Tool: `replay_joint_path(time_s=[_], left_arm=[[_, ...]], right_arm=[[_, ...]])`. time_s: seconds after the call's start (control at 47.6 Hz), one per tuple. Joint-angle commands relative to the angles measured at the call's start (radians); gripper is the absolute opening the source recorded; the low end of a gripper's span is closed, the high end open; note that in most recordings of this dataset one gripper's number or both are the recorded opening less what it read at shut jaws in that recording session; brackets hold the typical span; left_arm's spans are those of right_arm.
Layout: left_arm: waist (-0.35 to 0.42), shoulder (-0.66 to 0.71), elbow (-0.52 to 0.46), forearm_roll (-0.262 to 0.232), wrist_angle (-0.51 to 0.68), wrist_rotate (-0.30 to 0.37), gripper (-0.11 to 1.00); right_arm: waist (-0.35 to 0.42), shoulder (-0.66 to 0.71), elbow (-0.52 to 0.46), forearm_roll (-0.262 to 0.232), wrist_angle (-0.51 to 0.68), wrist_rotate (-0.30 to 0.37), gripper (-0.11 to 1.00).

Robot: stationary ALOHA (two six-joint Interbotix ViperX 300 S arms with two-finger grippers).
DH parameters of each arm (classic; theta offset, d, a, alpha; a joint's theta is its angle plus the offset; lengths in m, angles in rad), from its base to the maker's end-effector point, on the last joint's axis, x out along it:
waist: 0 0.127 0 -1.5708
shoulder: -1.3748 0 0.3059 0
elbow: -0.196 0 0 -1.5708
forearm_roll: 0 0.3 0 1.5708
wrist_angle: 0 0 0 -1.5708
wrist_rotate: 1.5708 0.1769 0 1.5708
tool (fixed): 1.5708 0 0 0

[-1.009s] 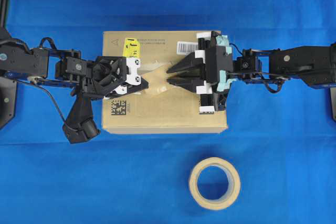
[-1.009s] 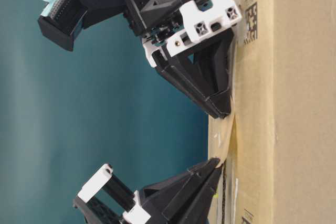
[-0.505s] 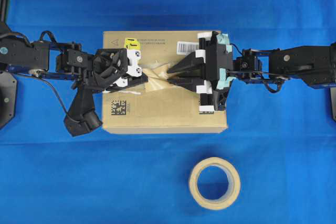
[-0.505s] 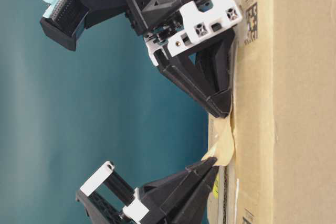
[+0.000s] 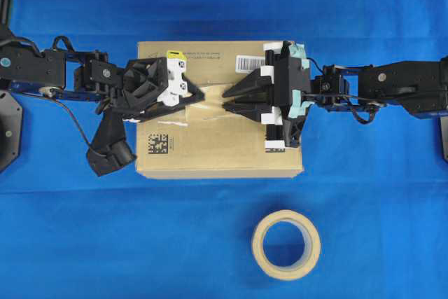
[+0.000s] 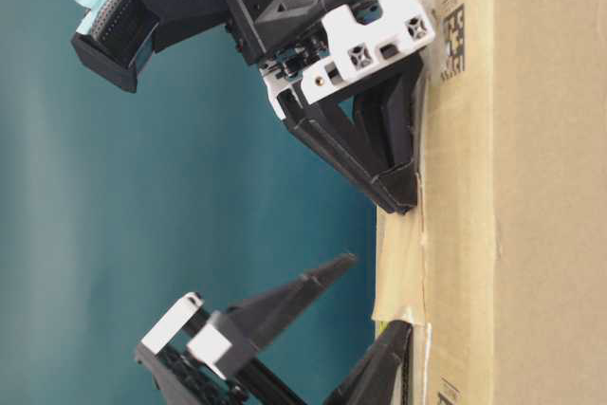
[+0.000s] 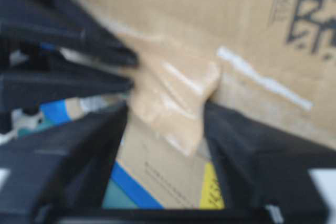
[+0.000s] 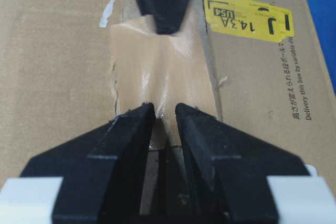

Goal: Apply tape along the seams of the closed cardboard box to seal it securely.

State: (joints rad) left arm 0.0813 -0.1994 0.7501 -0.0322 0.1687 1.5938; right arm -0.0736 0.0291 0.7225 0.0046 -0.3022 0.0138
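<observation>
The left gripper (image 5: 198, 97) reaches in slanting down from the left over the cardboard box (image 5: 210, 155), its jaws spread wide, one finger raised clear and holding nothing. A yellow sticker (image 8: 247, 18) lies just beside it. Just ahead of its tips, the tape (image 5: 210, 105) lies creased along the seams (image 5: 157, 123). At the tape's far end, the right gripper (image 5: 225, 99) angles down, narrowly parted fingertips pressing the tape. A beige tape roll (image 5: 286, 244) lies well apart on the blue cloth (image 5: 84, 243).
</observation>
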Motion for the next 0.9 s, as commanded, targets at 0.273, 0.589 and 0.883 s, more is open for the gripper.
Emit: replay_joint_path(time_s=[0.273, 0.589, 0.883], left_arm=[[0.021, -0.038, 0.011, -0.002, 0.005, -0.002, 0.62], [0.021, -0.041, 0.014, -0.002, 0.006, -0.002, 0.62], [0.021, -0.054, 0.026, -0.002, 0.006, -0.003, 0.62]], right_arm=[[-0.003, -0.015, -0.003, 0.02, -0.003, -0.002, 0.35], [-0.003, -0.017, 0.0, 0.021, 0.0, -0.002, 0.35], [-0.003, -0.018, 0.0, 0.021, 0.003, -0.002, 0.35]])
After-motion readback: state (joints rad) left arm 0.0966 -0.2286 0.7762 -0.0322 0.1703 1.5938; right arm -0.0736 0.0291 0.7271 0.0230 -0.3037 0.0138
